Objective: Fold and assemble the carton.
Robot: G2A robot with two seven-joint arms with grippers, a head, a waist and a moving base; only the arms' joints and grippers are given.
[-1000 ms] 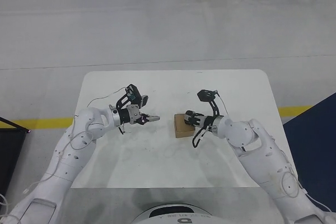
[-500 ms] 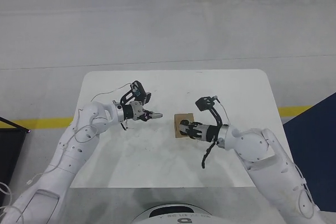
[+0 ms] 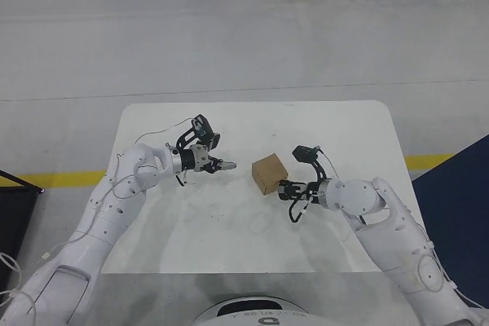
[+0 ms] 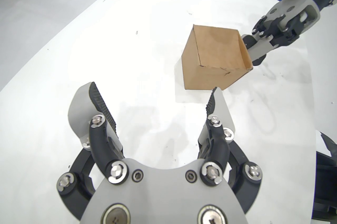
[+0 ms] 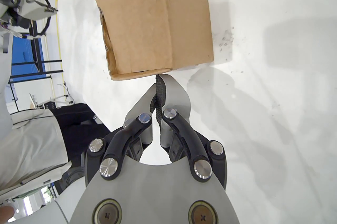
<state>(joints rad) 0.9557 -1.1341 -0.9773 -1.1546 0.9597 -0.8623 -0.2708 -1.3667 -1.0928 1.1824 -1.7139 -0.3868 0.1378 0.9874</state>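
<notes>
Top view: we see the brown carton point(image 3: 269, 172) near the middle of the bench point(image 3: 228, 236), turned askew to its edges. Our right end effector point(image 3: 284, 189), fingers together, touches the carton's edge. Our left end effector point(image 3: 228, 166) hovers near the carton, fingers apart.

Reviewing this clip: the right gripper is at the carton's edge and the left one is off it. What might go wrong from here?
1. The right gripper, shut, meets the carton only at one lower edge. A push there may skid or tip the carton rather than fold it.
2. The left gripper is open and apart from the carton, so nothing braces that side.
3. The cardboard at the contact edge looks thin and could crumple under pressure.
</notes>
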